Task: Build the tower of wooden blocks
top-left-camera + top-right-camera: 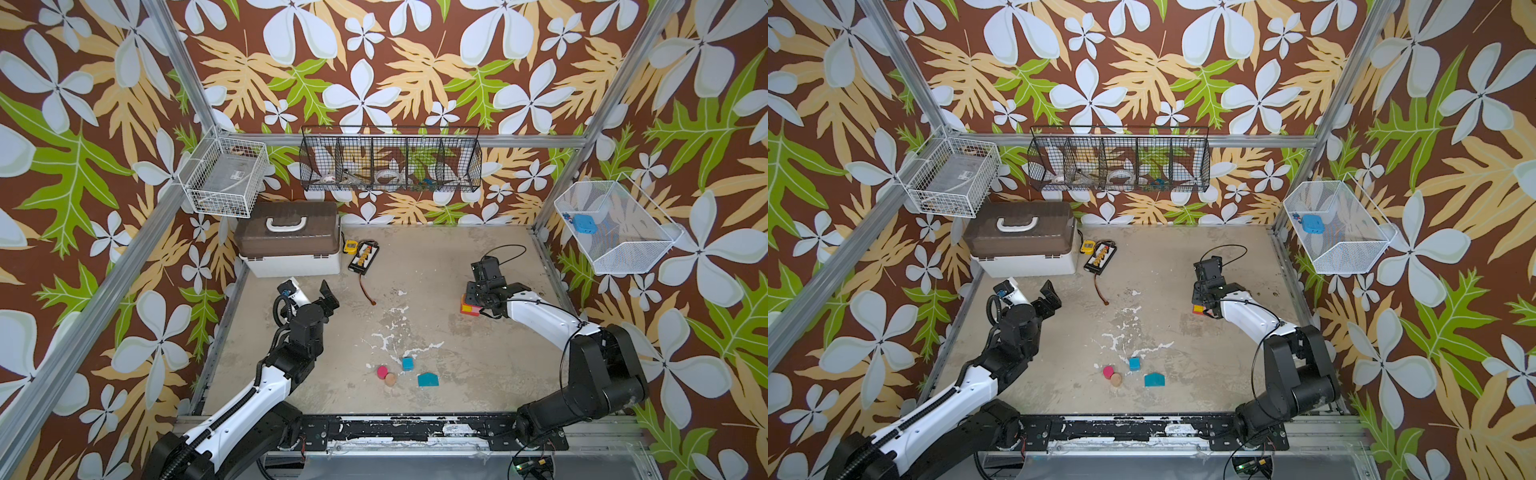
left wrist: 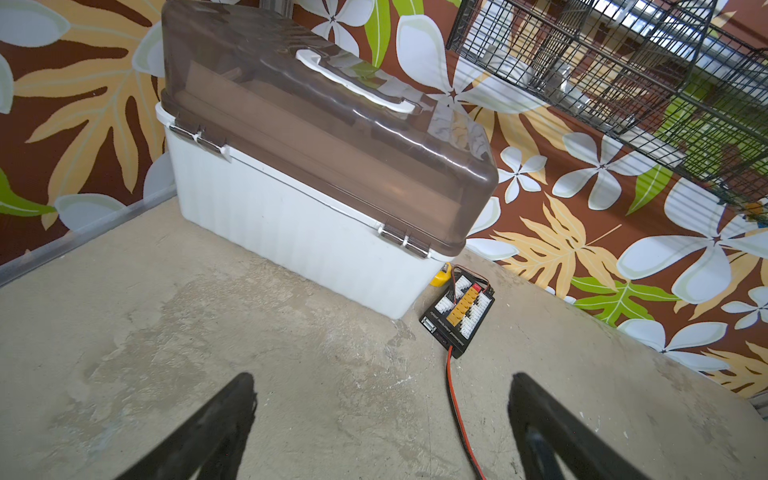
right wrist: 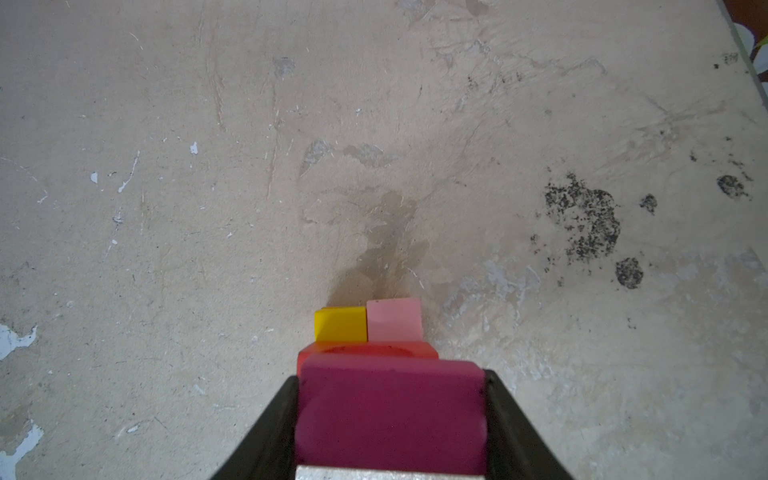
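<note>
A magenta brick (image 3: 390, 411), long axis level and spanning finger to finger, is clamped in my right claw (image 3: 390, 376) directly over the tower (image 1: 468, 309) of red, yellow and pink blocks at the right of the table (image 1: 457, 374). Close together, near the front middle, lie a blue cube (image 1: 407, 363), a teal house piece (image 1: 428, 379), a magenta cylinder (image 1: 382, 371) and a tan cylinder (image 1: 390, 379). My left claw (image 2: 380, 399) gapes wide and empty, facing a toolbox (image 2: 291, 232).

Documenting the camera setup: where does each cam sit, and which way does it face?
Both top views: high over the front edge, looking down and back across the table; both arms show, with left gripper and right gripper.
Left wrist: behind the open left gripper, facing the storage box and connector board; two fingertips show.
Right wrist: looks down past the right gripper, shut on the magenta block above yellow block and pink block.
Shared: box and board in left wrist and top views; tower in right wrist and top views.
</note>
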Available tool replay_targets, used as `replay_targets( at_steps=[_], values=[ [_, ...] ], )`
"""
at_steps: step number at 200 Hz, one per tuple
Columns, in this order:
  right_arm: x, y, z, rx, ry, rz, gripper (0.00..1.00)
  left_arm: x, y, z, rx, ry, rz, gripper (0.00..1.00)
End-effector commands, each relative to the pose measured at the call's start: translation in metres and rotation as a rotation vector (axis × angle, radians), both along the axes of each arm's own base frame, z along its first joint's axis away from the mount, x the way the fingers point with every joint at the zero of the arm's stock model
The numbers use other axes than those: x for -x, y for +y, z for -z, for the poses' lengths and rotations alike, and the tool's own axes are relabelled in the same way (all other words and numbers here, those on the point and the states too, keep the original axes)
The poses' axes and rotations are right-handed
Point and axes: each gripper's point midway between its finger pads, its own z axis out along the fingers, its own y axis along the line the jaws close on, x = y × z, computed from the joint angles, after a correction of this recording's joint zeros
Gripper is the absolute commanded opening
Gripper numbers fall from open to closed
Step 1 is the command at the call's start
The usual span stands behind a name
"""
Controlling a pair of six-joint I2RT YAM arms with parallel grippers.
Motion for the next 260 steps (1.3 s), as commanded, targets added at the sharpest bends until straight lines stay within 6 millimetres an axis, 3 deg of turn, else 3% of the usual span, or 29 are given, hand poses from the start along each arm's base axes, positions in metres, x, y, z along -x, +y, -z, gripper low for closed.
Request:
replay_targets(
  at_steps=[1, 203, 223, 260],
  values=[
    [-0.0017, 0.0003, 0.0004, 0.004, -0.001, -0.004, 0.3, -0.0017, 0.0005, -0.0081, 0.015, -0.027, -0.007, 0.96],
    [-0.0025, 0.0063, 0.0064, -0.034, 0.01, -0.005, 0.39, -0.0016, -0.0001, -0.0089, 0.017, -0.028, -0.004, 0.96],
    [-0.0028, 0.0062, 0.0058, -0.031, 0.009, -0.005, 0.46, -0.0016, -0.0001, -0.0089, 0.019, -0.028, -0.004, 0.96],
    [-0.003, 0.0067, 0.0051, -0.036, 0.008, -0.006, 0.48, -0.0016, -0.0001, -0.0089, 0.018, -0.028, -0.004, 0.96]
  ],
)
